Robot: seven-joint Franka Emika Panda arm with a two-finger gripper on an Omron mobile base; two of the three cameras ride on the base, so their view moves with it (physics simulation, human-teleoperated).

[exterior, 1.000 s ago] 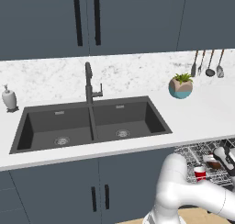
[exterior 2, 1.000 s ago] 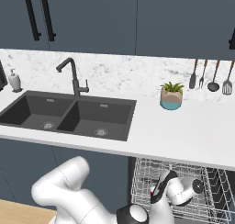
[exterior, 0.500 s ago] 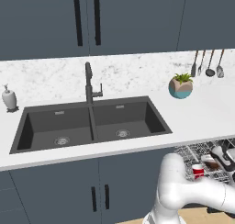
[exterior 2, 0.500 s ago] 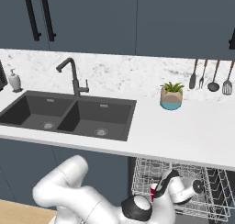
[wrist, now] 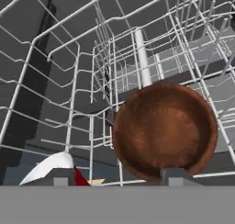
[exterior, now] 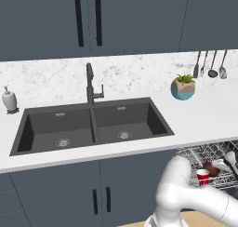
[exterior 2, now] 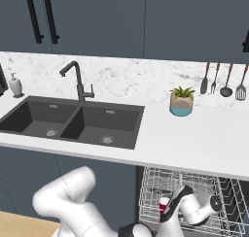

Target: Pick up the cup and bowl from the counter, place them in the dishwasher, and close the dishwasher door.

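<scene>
Inside the dishwasher (exterior 2: 189,192), the gripper (wrist: 119,179) is hovering over the wire rack (wrist: 92,81), the bowl (wrist: 165,129) sitting in the rack below its fingertips; the cup (exterior: 202,176) is standing beside it, tines crowding close.

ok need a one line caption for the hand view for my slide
Hand camera looking into the dishwasher's wire rack, with the brown bowl sitting in it.
</scene>
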